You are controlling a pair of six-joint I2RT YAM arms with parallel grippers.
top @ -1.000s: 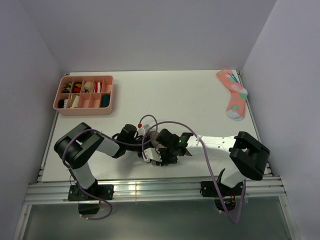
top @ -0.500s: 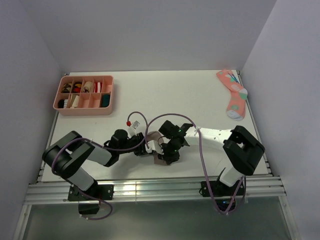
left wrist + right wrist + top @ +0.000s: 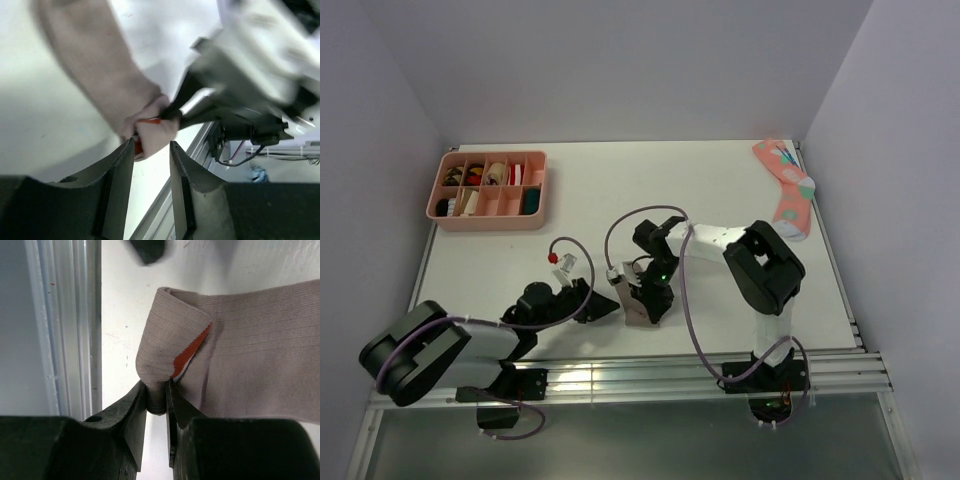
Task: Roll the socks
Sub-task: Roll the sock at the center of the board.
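Note:
A taupe-brown sock (image 3: 631, 304) with a red stripe at its cuff lies near the table's front edge, one end folded over. In the right wrist view my right gripper (image 3: 156, 390) is shut on that folded end of the sock (image 3: 250, 340), red stripe (image 3: 190, 352) showing at the fold. From above, the right gripper (image 3: 650, 300) bends down onto the sock. My left gripper (image 3: 151, 145) stands open, the sock's end (image 3: 150, 131) just beyond its tips and nothing between them. From above, the left gripper (image 3: 597, 302) lies low just left of the sock.
A pink compartment tray (image 3: 488, 222) with small items sits at the back left. A coral-pink spotted sock (image 3: 788, 190) lies at the back right. The metal rail (image 3: 65, 315) along the table's front edge runs close beside the held sock.
My left gripper has opened wider and drawn back to the left and up, off the sock. The right arm has swung its elbow inward while keeping its pinch on the sock's end.

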